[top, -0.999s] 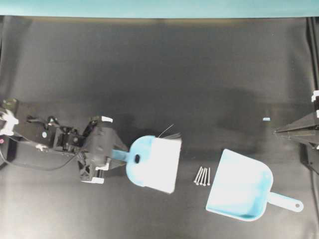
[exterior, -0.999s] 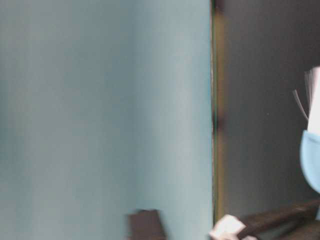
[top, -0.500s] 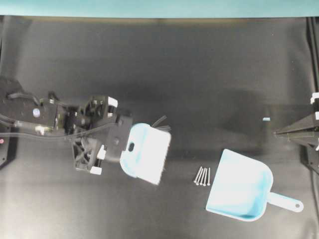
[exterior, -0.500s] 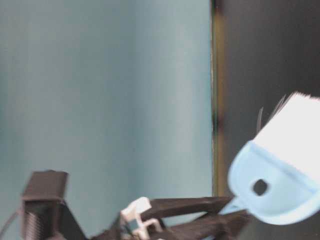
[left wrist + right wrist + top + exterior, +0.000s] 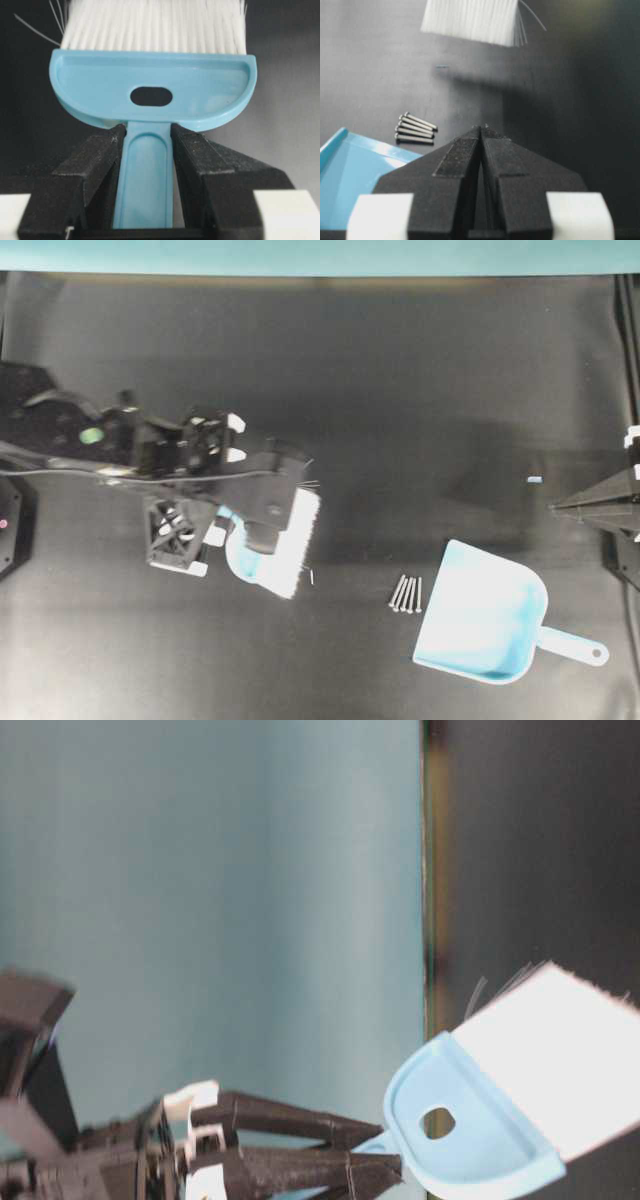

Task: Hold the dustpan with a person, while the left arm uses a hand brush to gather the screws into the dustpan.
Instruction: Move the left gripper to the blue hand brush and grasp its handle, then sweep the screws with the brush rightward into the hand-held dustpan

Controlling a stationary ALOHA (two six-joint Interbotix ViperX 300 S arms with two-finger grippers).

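Note:
My left gripper (image 5: 256,532) is shut on the thin handle of the light blue hand brush (image 5: 243,558), the black fingers (image 5: 100,155) pressing the handle from both sides. The brush (image 5: 150,85) hangs above the mat with its white bristles (image 5: 292,548) turned towards the screws (image 5: 406,593), a good gap away. Several screws lie side by side just left of the dustpan's mouth. The light blue dustpan (image 5: 480,625) lies flat at lower right, handle pointing right. My right gripper (image 5: 553,506) is shut and empty at the right edge, above the dustpan (image 5: 350,170). No person is in view.
A small light blue scrap (image 5: 534,480) lies near the right gripper's tip. A stray white bristle (image 5: 311,577) lies on the black mat just beside the brush. A teal wall (image 5: 320,255) runs along the table's far edge.
The left arm has swung forward over the brush and lifted and tipped it, so it looks shorter from above and sits slightly further left. Right arm, dustpan and screws have not moved.

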